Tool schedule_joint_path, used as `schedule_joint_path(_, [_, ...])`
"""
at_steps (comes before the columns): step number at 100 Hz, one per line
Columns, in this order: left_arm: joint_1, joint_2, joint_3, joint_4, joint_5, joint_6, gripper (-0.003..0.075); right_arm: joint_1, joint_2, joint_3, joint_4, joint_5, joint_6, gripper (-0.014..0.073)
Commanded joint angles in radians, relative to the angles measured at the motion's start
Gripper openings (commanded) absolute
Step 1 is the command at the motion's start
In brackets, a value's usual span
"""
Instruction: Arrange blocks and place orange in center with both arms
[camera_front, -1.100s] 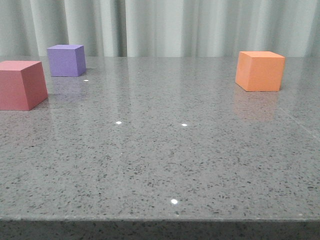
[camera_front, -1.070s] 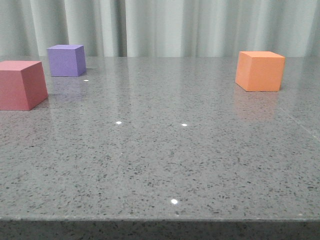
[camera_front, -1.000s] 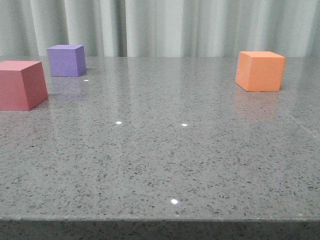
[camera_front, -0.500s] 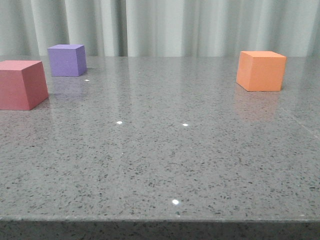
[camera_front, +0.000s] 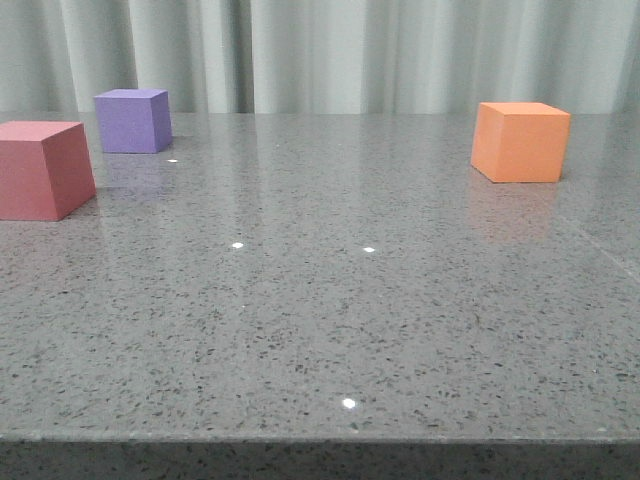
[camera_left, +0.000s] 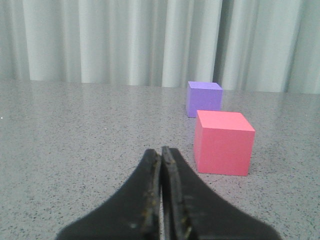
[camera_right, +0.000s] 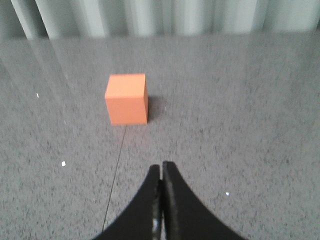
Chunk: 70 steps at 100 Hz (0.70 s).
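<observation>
The orange cube (camera_front: 520, 141) stands far right on the grey stone table; it also shows in the right wrist view (camera_right: 127, 99), well ahead of my right gripper (camera_right: 162, 166), which is shut with nothing in it. The red-pink cube (camera_front: 42, 169) sits at the left edge, with the purple cube (camera_front: 132, 120) behind it. In the left wrist view the red-pink cube (camera_left: 223, 142) lies a little ahead and to one side of my left gripper (camera_left: 161, 150), also shut and empty, with the purple cube (camera_left: 203, 99) beyond. Neither gripper shows in the front view.
A pale pleated curtain (camera_front: 320, 55) hangs behind the table. The table's front edge (camera_front: 320, 437) runs across the bottom of the front view. A thin seam (camera_right: 116, 172) crosses the stone near the orange cube.
</observation>
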Motion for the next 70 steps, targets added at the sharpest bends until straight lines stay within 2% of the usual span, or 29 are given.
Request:
schedule_joint_path(1, [-0.002, -0.029, 0.042, -0.008, -0.074, -0.007, -0.0020, -0.001, 0.110, -0.105, 0.003, 0.020, 0.000, -0.0068])
schedule_joint_path(22, [-0.002, -0.029, 0.042, -0.008, -0.074, -0.007, -0.0020, -0.001, 0.274, -0.149, 0.005, 0.068, 0.000, -0.0061])
schedule_joint_path(29, [-0.002, -0.029, 0.042, -0.008, -0.074, -0.007, -0.0020, -0.001, 0.310, -0.149, 0.005, 0.079, 0.000, -0.0015])
schedule_joint_path(38, [-0.002, -0.029, 0.042, -0.008, -0.074, -0.007, -0.0020, -0.001, 0.348, -0.149, 0.005, 0.090, 0.000, 0.0148])
schedule_joint_path(43, [-0.002, -0.029, 0.042, -0.008, -0.074, -0.007, -0.0020, -0.001, 0.361, -0.149, 0.005, 0.096, 0.000, 0.0282])
schedule_joint_path(48, [-0.002, -0.029, 0.042, -0.008, -0.074, -0.007, -0.0020, -0.001, 0.369, -0.149, 0.005, 0.099, 0.000, 0.0458])
schedule_joint_path(56, [-0.002, -0.029, 0.042, -0.008, -0.074, -0.007, -0.0020, -0.001, 0.374, -0.148, 0.005, 0.086, 0.000, 0.0668])
schedule_joint_path(70, [-0.002, -0.029, 0.042, -0.008, -0.074, -0.007, -0.0020, -0.001, 0.379, -0.149, 0.053, 0.066, 0.000, 0.0633])
